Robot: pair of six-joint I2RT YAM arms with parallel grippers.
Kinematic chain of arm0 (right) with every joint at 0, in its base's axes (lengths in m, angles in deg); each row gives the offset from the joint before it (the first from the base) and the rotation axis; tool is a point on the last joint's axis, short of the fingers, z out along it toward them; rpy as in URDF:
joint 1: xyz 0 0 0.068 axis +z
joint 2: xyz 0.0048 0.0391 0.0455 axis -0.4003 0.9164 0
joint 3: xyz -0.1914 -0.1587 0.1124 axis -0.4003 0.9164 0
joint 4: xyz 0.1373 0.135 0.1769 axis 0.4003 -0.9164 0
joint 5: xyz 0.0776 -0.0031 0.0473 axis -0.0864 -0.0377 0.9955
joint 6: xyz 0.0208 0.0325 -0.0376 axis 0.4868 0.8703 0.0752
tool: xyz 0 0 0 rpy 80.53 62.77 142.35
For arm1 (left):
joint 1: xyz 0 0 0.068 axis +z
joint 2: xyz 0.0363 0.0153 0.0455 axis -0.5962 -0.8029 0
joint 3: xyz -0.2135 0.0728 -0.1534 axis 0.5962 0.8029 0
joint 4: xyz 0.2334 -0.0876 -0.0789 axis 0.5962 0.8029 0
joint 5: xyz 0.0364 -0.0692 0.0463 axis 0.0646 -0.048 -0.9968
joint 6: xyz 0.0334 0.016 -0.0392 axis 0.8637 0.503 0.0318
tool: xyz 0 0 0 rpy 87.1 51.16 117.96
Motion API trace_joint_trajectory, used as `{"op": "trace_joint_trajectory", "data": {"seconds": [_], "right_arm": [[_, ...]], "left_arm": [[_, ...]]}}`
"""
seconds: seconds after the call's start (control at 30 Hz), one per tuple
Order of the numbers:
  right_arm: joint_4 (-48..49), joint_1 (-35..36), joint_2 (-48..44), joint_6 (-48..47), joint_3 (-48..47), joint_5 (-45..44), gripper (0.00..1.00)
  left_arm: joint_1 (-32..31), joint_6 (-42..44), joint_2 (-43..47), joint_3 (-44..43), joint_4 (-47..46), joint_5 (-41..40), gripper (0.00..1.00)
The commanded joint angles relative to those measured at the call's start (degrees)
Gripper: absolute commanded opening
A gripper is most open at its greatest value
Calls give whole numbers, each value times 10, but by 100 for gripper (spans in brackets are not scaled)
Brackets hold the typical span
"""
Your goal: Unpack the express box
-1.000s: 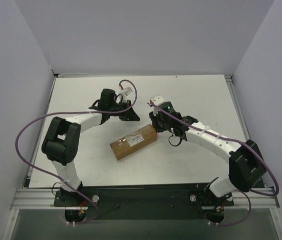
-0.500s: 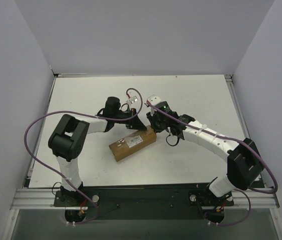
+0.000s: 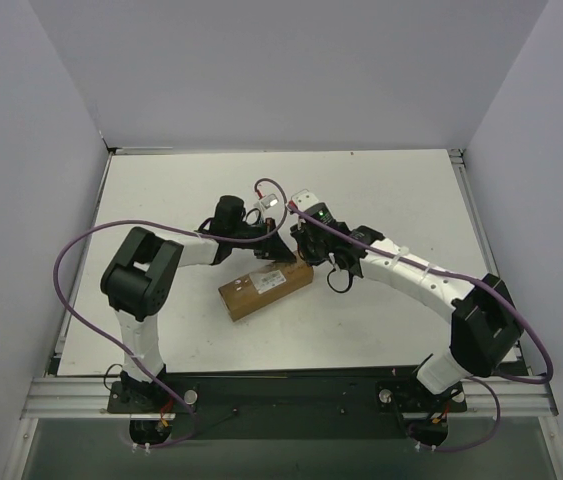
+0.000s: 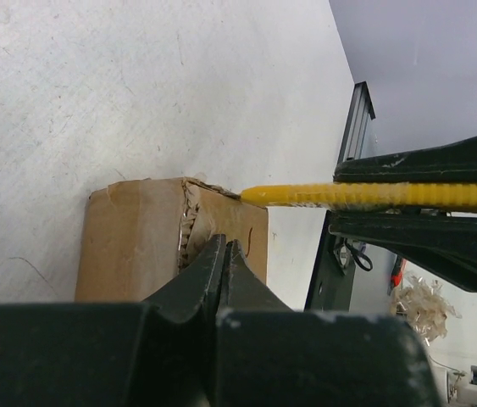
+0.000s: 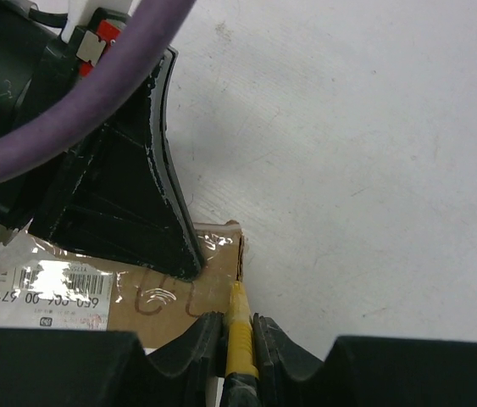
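The express box (image 3: 265,286), a small brown carton with a white label, lies in the middle of the table. My left gripper (image 3: 283,255) is shut and its tip presses on the box's top at the far right end (image 4: 149,233). My right gripper (image 3: 306,250) is shut on a yellow utility knife (image 5: 238,335), whose tip touches the box's end edge (image 5: 240,254). The knife also shows in the left wrist view (image 4: 374,196), its tip at the box's torn corner. The label shows in the right wrist view (image 5: 43,292).
The white table (image 3: 381,190) is walled by grey panels on three sides. A black rail (image 3: 281,390) with both arm bases runs along the near edge. Purple cables (image 3: 71,270) loop off both arms.
My left gripper has swung right onto the box's far right end. My right gripper with the knife has shifted slightly left toward the same end. The box has hardly moved.
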Motion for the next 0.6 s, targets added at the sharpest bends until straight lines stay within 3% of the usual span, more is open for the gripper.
{"op": "trace_joint_trajectory", "data": {"seconds": [0.0, 0.37, 0.57], "right_arm": [[-99, 13, -22, 27, -25, -14, 0], [-121, 27, -44, 37, -22, -30, 0], [-104, 27, -64, 11, -68, -89, 0]], "left_arm": [[-3, 40, -7, 1, 39, -105, 0], [-8, 53, 11, 19, 56, -145, 0], [-14, 57, 12, 4, 42, -109, 0]]}}
